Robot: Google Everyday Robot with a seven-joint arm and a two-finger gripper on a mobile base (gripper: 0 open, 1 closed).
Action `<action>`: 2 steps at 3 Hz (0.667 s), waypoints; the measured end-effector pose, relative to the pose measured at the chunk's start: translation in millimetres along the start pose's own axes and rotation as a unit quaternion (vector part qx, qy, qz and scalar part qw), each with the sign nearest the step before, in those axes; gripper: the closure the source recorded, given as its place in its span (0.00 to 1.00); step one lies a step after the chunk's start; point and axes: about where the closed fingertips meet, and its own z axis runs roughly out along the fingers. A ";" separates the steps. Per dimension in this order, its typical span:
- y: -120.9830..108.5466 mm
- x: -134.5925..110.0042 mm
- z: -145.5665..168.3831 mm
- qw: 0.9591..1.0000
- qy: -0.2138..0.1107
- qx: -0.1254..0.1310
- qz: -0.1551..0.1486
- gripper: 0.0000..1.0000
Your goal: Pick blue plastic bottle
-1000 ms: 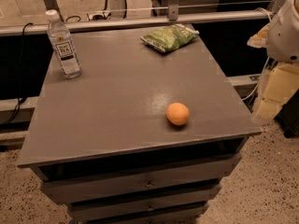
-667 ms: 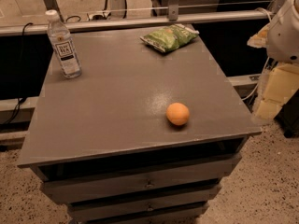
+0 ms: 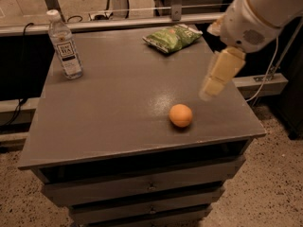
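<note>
- gripper [image 3: 207, 93]: raised over table [image 3: 109, 112]; fully open
- blue plastic bottle [image 3: 65, 45]: upright, well apart from gripper
- orange ball [image 3: 181, 115]: near gripper

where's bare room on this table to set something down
Front left of the table, from the blue plastic bottle down to the orange ball, is the widest bare patch. Middle back, between bottle and green snack bag, is free. Crowded: right side, where the tool hangs near the ball.
</note>
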 end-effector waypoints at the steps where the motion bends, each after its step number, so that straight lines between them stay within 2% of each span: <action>1: -38.5 -65.2 31.3 0.997 -0.074 0.010 0.000 0.00; 2: -69.7 -129.6 61.5 0.989 -0.149 0.010 0.007 0.00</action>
